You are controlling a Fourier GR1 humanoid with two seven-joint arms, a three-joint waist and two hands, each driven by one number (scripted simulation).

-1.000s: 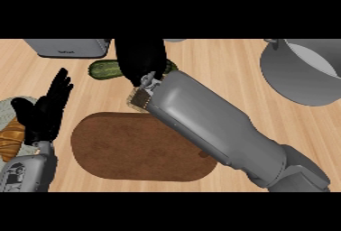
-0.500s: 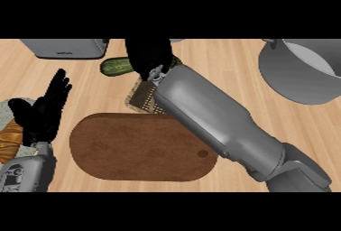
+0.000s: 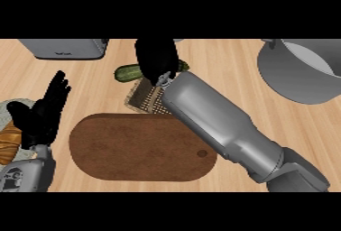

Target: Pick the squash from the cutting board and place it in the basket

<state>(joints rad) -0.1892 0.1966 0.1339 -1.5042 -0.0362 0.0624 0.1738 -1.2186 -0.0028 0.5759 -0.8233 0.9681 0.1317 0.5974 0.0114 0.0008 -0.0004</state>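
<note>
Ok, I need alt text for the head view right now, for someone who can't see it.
The right hand is curled round a green squash, holding it above a woven basket just beyond the bare brown cutting board. The left hand rests open at the view's left edge, and a grey pot stands at the upper right.

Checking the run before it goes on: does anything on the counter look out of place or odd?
Nothing looks spilled or damaged. The squash is off the cutting board, held by the right hand just above the basket, of which part shows beside the forearm. The left hand rests open at the left edge.
</note>
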